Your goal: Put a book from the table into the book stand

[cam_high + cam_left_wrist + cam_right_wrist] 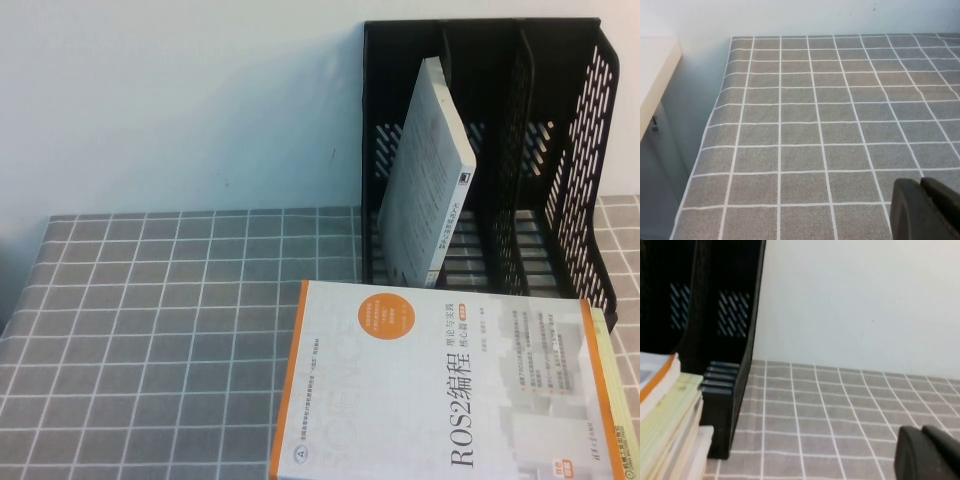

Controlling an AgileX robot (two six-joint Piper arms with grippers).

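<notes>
My left gripper (921, 186) hangs low over the bare table (805, 130), well to the left of the book stand (545, 150), jaws pressed together on nothing. The book (425, 180) sits in the stand's left compartment, leaning with its top tipped right, only a pale face and page edge showing, well apart from both sets of jaws. Just in front of the stand lies the white ROS2 book (440, 390), flat on top of a yellowish book (612, 390). My right gripper (923, 432) hovers low just right of the stand, jaws closed with no gap, empty
</notes>
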